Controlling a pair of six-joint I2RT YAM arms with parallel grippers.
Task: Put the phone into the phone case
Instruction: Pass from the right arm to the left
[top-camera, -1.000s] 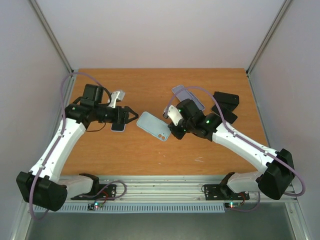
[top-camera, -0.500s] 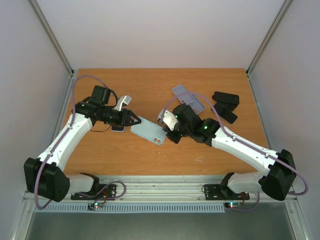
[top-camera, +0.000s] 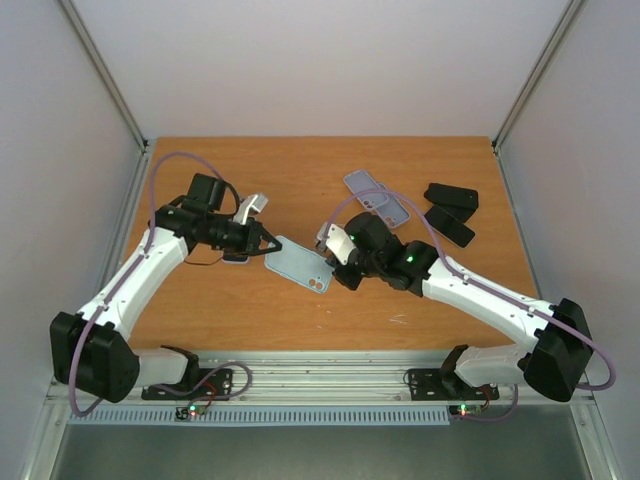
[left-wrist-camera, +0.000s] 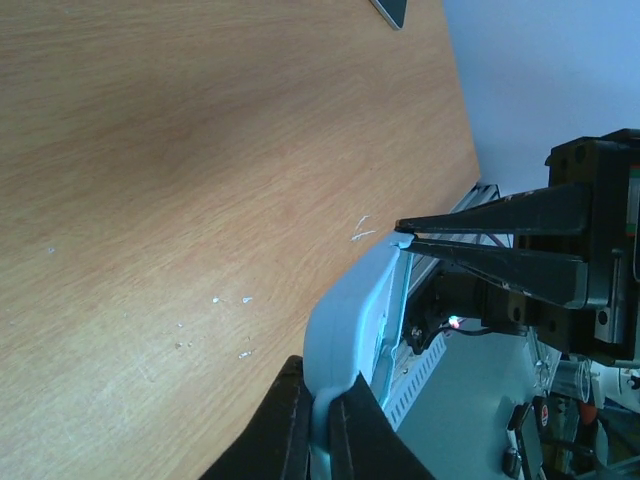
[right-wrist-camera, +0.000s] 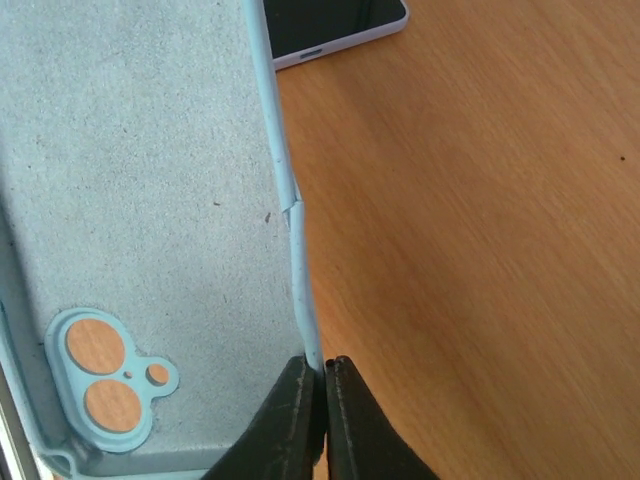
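Observation:
The light blue phone case (top-camera: 298, 265) hangs well above the table between both arms, its open side up. My left gripper (top-camera: 272, 245) is shut on its left end; in the left wrist view the case (left-wrist-camera: 350, 320) has its rim pinched between the fingers of that gripper (left-wrist-camera: 322, 440). My right gripper (top-camera: 336, 272) is shut on the thin side rim near the camera cut-out (right-wrist-camera: 105, 380), as the right wrist view shows at the gripper (right-wrist-camera: 324, 400). The phone (right-wrist-camera: 330, 25), dark screen up, lies on the table beyond the case, and from above the phone (top-camera: 237, 257) is mostly hidden under my left arm.
A lavender phone-shaped item (top-camera: 376, 197) lies flat behind my right arm. Two black flat items (top-camera: 452, 195) (top-camera: 450, 226) sit at the back right. The wooden table (top-camera: 300, 170) has walls on three sides.
My right arm carried the case left. My left gripper, open and apart from it a second ago, reached in and closed on the case's left end.

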